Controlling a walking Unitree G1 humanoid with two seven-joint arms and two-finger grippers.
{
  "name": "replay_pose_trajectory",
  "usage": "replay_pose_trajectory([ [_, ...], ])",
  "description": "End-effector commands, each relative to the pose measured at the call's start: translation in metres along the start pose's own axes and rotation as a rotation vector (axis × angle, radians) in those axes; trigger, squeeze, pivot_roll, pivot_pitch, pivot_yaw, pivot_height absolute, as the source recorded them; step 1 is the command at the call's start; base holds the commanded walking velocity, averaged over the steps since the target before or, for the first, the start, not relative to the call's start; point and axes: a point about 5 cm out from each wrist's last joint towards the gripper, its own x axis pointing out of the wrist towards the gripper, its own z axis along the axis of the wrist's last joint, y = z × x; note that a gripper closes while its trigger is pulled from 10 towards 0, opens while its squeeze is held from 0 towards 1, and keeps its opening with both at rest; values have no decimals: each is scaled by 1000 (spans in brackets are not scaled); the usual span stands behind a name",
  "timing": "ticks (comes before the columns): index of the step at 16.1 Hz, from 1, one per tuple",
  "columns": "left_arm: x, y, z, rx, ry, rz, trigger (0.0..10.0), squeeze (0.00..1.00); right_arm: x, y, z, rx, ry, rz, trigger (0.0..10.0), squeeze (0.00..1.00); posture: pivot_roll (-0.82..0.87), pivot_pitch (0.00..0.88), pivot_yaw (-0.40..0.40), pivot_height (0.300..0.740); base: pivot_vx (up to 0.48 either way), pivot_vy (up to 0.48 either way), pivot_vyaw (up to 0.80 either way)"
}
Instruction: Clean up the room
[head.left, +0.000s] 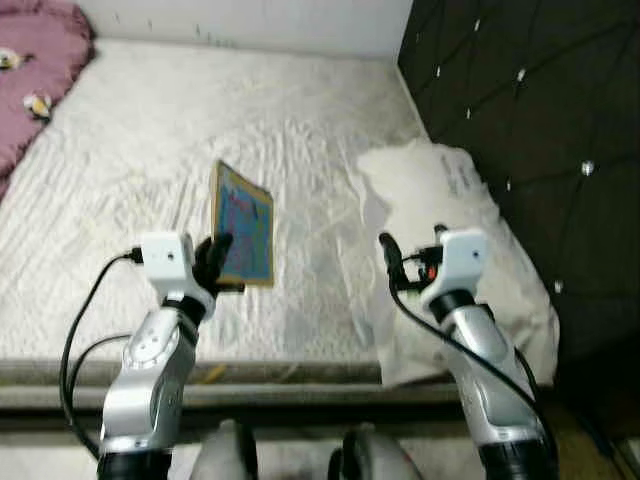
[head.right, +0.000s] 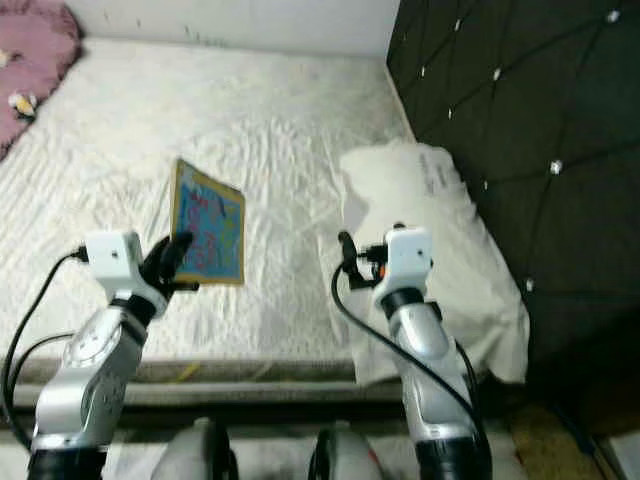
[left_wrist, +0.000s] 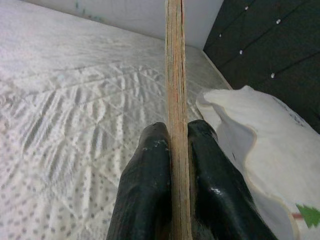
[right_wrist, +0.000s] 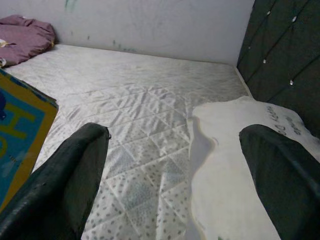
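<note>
Board upright in raised left pincer, above mattress.

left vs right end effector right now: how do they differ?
The left end effector is shut on the thin edge of the colourful board, lifted above the mattress; the right end effector is open and holds nothing, next to the white pillow. Both are raised over the bed and have black fingers.

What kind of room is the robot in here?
Most likely a bedroom. A bare quilted mattress lies against a dark padded headboard, with a white pillow at that end and a pink blanket in the far corner.
</note>
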Motion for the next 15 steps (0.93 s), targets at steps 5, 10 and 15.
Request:
replay_pose_trajectory([
  [5,2,-12,10,18,-47,-37,10000,0,1,-4,1,-7,1,-3,10000,0,-34,77,-77,656,0,0,0],
  [10,2,-2,9,-22,-32,-13,10000,0,1,-4,2,-9,-5,-3,10000,0,-36,71,-81,656,0,0,0],
  [15,2,-5,11,-55,-43,-41,10000,0,3,-2,7,-4,-17,1,10000,0,-41,84,-83,656,165,0,0],
])
